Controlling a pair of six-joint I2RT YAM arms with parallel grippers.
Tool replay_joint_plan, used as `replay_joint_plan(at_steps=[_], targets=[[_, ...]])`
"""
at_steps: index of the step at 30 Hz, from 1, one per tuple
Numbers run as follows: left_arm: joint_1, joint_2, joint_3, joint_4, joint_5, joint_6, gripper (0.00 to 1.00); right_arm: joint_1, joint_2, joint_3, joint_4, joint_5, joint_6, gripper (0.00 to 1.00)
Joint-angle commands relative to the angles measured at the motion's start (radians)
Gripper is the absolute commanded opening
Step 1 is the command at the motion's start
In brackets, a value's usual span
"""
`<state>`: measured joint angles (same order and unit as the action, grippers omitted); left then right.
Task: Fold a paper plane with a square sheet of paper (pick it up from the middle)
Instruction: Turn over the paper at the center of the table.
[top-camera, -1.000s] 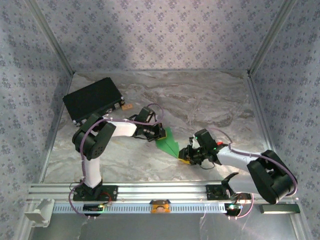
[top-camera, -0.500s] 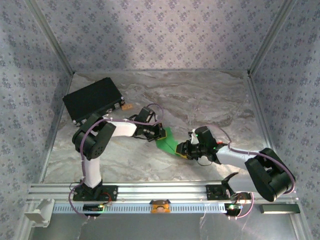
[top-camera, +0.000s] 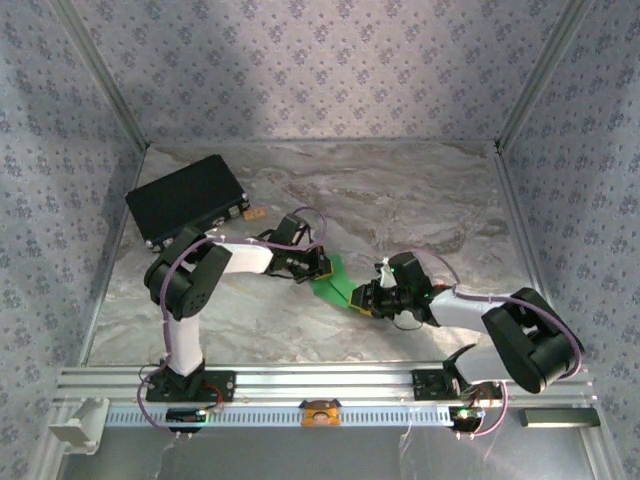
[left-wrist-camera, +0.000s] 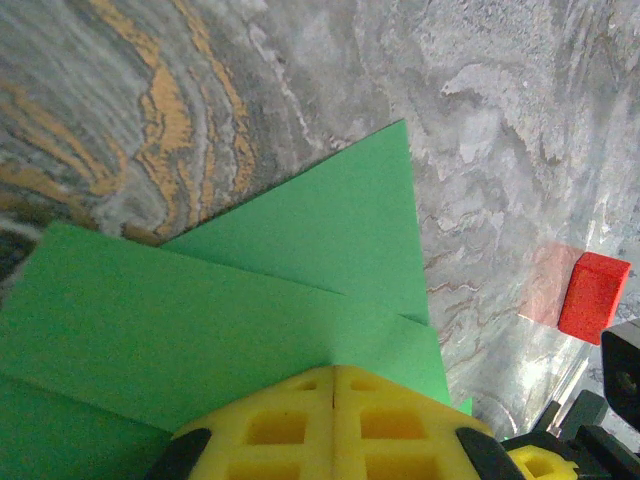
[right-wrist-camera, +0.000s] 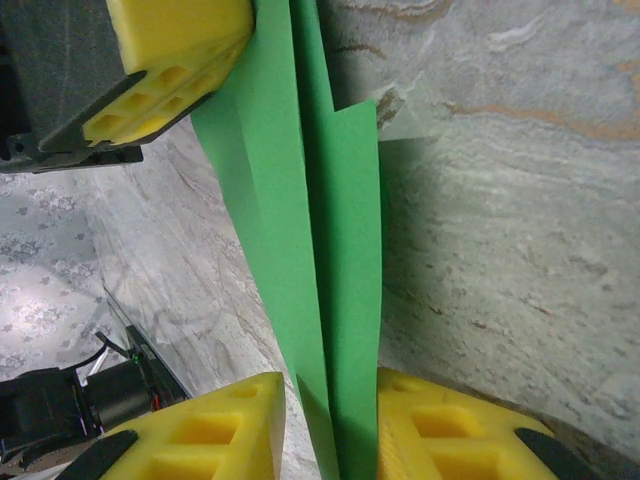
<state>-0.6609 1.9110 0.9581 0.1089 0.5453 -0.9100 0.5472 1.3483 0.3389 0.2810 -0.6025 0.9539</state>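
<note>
The green sheet of paper (top-camera: 333, 282) lies mid-table, folded into overlapping layers (left-wrist-camera: 250, 290). My left gripper (top-camera: 322, 270) rests on its far-left part. Its yellow fingers are shut tip to tip (left-wrist-camera: 335, 370) against the paper's top layer. My right gripper (top-camera: 362, 298) is at the paper's near-right end. In the right wrist view, the folded paper (right-wrist-camera: 335, 250) runs as a narrow upright strip between the two yellow fingers (right-wrist-camera: 330, 385). It touches the right finger, while a slit of table shows beside the left one. The left gripper (right-wrist-camera: 175, 60) sits at the strip's far end.
A black rectangular case (top-camera: 185, 200) lies at the far left, with a small orange piece (top-camera: 253, 212) next to it. A small red block (left-wrist-camera: 593, 295) stands on the marble-patterned table to the right of the paper. Metal frame posts and patterned walls close in the table.
My right gripper has shifted slightly up and left, still at the paper's near-right tip. The left arm has stayed put on the paper.
</note>
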Motion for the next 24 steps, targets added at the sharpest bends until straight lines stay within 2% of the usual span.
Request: replay_joint_plan(at_steps=[1, 11, 17, 21, 24], targets=[[0.012, -0.003, -0.027, -0.035, -0.056, -0.004, 0.00, -0.002, 0.009, 0.002, 0.023, -0.019, -0.007, 0.28], [0.011, -0.010, -0.033, -0.029, -0.052, -0.007, 0.00, 0.002, 0.032, -0.008, 0.063, -0.029, -0.001, 0.25], [0.012, -0.021, -0.031, -0.016, -0.044, -0.014, 0.00, 0.003, 0.036, -0.013, 0.065, -0.021, -0.008, 0.18], [0.008, -0.067, -0.032, -0.001, -0.031, -0.024, 0.09, -0.001, 0.029, -0.008, 0.041, -0.022, -0.032, 0.08], [0.007, -0.134, -0.032, -0.021, -0.052, -0.013, 0.23, -0.002, -0.006, 0.004, -0.009, -0.002, -0.074, 0.06]])
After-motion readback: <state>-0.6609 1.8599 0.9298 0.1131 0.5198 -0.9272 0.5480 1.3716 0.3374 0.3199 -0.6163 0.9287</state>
